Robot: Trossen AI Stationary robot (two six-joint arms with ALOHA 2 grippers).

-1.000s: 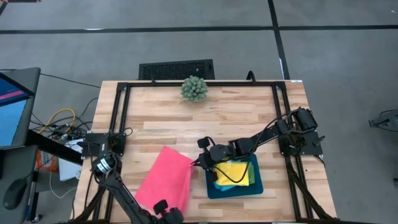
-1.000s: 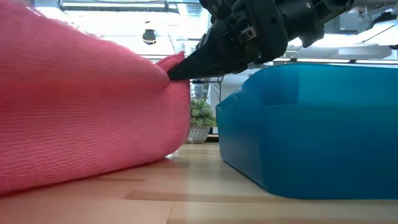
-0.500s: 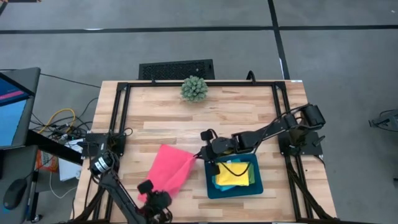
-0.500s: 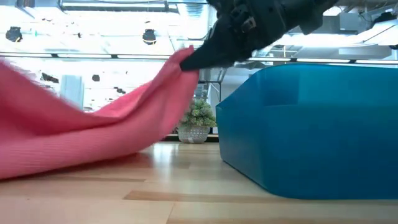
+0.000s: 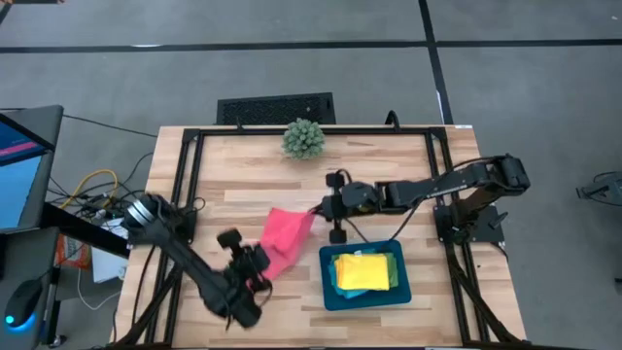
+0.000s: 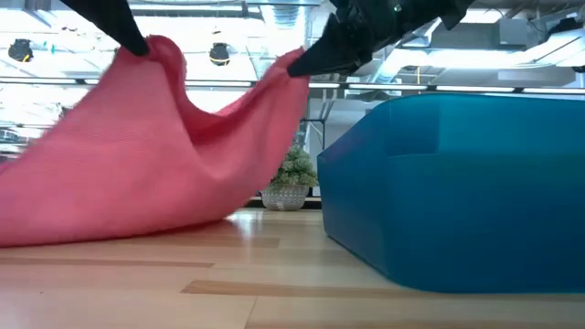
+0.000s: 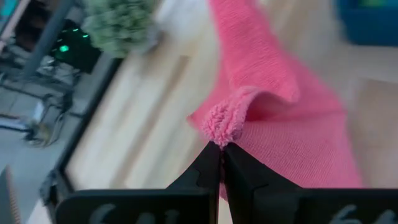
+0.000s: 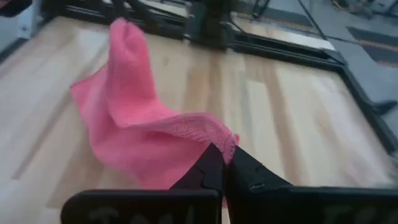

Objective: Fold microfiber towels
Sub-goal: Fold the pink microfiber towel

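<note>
Both grippers pinch the hot pink towel point(image 5: 284, 237) by opposite corners and hold it up above the wooden bench point(image 5: 389, 165). Left gripper point(image 7: 222, 149) has its fingers closed tight on one fuzzy corner; right gripper point(image 8: 225, 157) is clamped on the other. Between them the cloth sags in a curve, its lower part touching the bench just beside the dark teal tray point(image 5: 330, 292). Inside that tray lie the yellow towel point(image 5: 363, 271) with green and blue edges showing under it. A spiky green ball plant point(image 5: 303, 138) stands near the far edge.
</note>
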